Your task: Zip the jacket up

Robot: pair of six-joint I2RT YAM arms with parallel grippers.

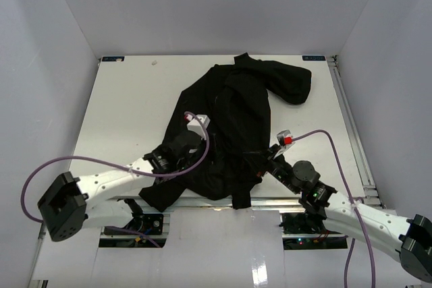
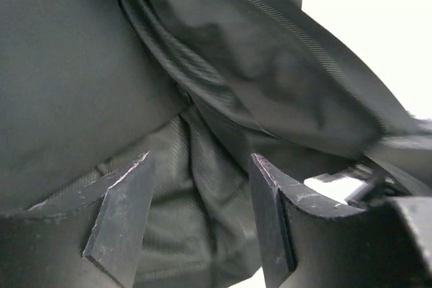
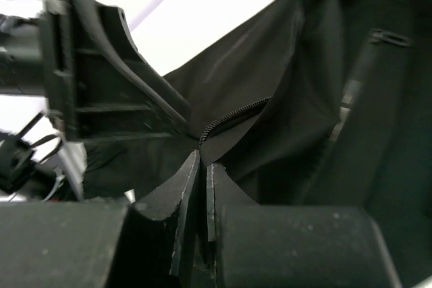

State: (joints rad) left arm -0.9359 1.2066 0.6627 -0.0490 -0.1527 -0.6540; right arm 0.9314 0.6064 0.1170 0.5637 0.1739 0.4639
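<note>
While the jacket point(image 1: 229, 119) lies crumpled across the middle of the white desk point(image 1: 128, 92), both arms reach into its near half. Black fabric: one sleeve is bunched toward the far right corner, and the lower part reaches the near desk edge.

Left gripper point(image 2: 201, 166) sits over the jacket's left side. Its jaws are apart and not closed on the cloth, and loose dark folds show in the gap beyond the fingertips. In the left wrist view a ribbed strip point(image 2: 283, 21) runs diagonally along a fabric edge above the jaws, with bright desk showing at top right.

Right gripper point(image 3: 204, 160) is at the jacket's near right part. Its jaws are together, clamped on a corner of the jacket's edge, right where a line of zipper teeth point(image 3: 236, 114) ends. The teeth curve up and right from the pinch point. In the right wrist view the left gripper's body sits just left of that pinch. From above, the two grippers are near each other, both on the garment. A purple cable point(image 1: 101, 161) runs along the left arm.
</note>
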